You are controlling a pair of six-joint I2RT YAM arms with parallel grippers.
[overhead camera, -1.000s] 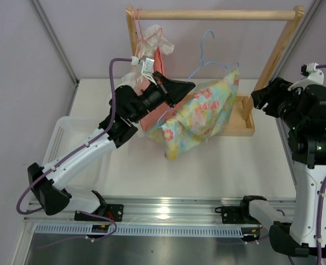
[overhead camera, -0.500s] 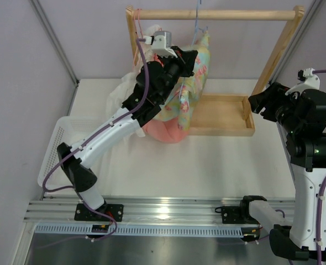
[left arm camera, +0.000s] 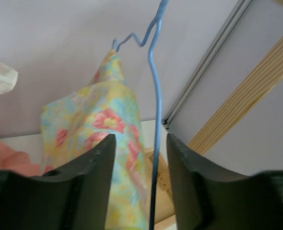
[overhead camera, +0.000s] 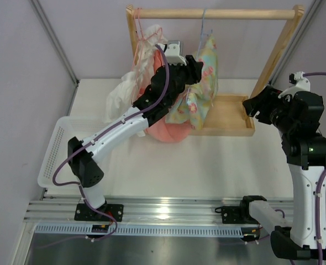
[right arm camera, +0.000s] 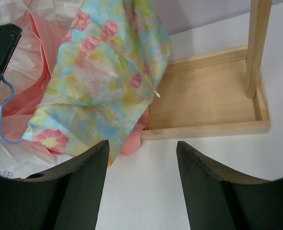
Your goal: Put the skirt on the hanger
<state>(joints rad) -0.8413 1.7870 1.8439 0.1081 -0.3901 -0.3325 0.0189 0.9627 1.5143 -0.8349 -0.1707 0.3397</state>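
With its 2 fingers apart, the left hand (left arm camera: 140, 158) is raised at the wooden rack (overhead camera: 229, 118) along the worktop's (overhead camera: 207, 165) far edge. The hanger (left arm camera: 153, 96) passes through the gap, its blue wire running between the fingers and clamped by neither. The skirt (left arm camera: 103, 120) is draped over that hanger and hangs just beside the left finger. From above, the hook appears to sit over the rack's top rail (overhead camera: 246, 14), though its seat there is too small to confirm.

The salmon-pink garment (overhead camera: 168, 130) and the white garment (overhead camera: 121, 94) crowd the rack's left end below the pink hanger (overhead camera: 143, 33). The right hand (right arm camera: 142, 148) hovers toward the right edge of the worktop, its fingers spread and nothing between them, looking across at the skirt.

The job looks almost done. What is left is probably a clean exit: keep the fingers wide and draw back along the line of the wire, so that neither finger catches the frame or the cloth. A sideways pull could tip the hook off the rail or slide the skirt down the frame.
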